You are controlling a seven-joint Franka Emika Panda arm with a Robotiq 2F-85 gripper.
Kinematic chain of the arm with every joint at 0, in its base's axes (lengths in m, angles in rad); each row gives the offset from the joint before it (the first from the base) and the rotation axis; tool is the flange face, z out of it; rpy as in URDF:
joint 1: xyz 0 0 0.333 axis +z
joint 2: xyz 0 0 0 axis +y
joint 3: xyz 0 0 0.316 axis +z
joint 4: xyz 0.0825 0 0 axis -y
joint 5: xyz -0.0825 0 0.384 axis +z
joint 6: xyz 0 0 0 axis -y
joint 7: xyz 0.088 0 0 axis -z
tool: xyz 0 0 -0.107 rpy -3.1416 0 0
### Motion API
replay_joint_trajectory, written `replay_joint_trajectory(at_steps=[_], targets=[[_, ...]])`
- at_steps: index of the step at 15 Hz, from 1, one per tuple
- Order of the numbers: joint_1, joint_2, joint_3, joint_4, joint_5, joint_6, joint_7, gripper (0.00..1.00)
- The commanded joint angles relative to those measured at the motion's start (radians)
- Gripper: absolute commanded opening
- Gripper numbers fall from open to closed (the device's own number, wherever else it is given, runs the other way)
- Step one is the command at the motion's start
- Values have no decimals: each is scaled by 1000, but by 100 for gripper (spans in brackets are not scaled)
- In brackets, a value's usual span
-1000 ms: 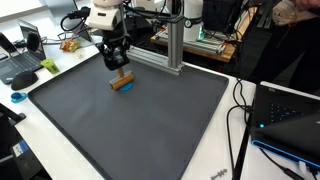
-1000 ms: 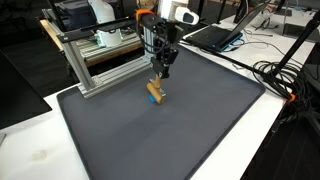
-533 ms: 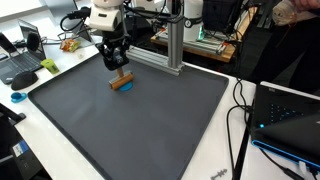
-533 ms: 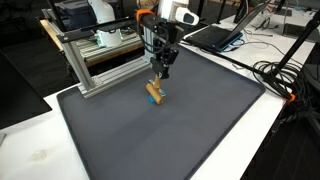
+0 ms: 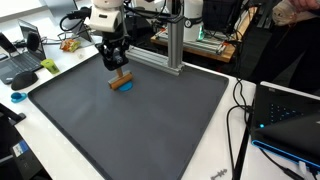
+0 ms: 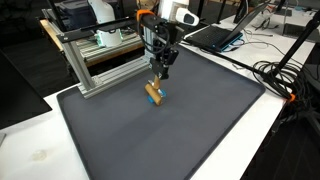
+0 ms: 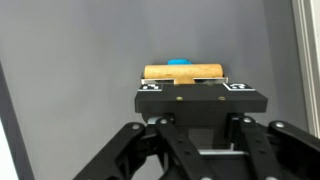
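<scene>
A tan wooden roller (image 5: 121, 83) (image 6: 154, 94) sits low over the dark grey mat (image 5: 130, 125) (image 6: 170, 130), toward the mat's far side. A small blue piece (image 7: 180, 62) shows just in front of it. My gripper (image 5: 120, 72) (image 6: 159, 77) comes straight down onto the roller's upper end. In the wrist view the roller (image 7: 183, 72) sticks out just past the gripper (image 7: 195, 90), whose jaws are drawn in around it. I cannot tell whether the roller's lower end touches the mat.
A metal frame of aluminium bars (image 5: 172, 45) (image 6: 95, 65) stands at the mat's far edge, close behind the arm. Laptops (image 5: 20, 60) (image 6: 215, 35), cables (image 6: 285, 85) and a dark box (image 5: 290, 110) lie on the white table around the mat.
</scene>
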Motion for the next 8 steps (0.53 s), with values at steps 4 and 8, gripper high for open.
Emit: replay_joint_trajectory(at_steps=[4, 8], targets=[[3, 90, -43, 23, -77, 26, 30, 22], [3, 92, -45, 25, -82, 23, 28, 22]])
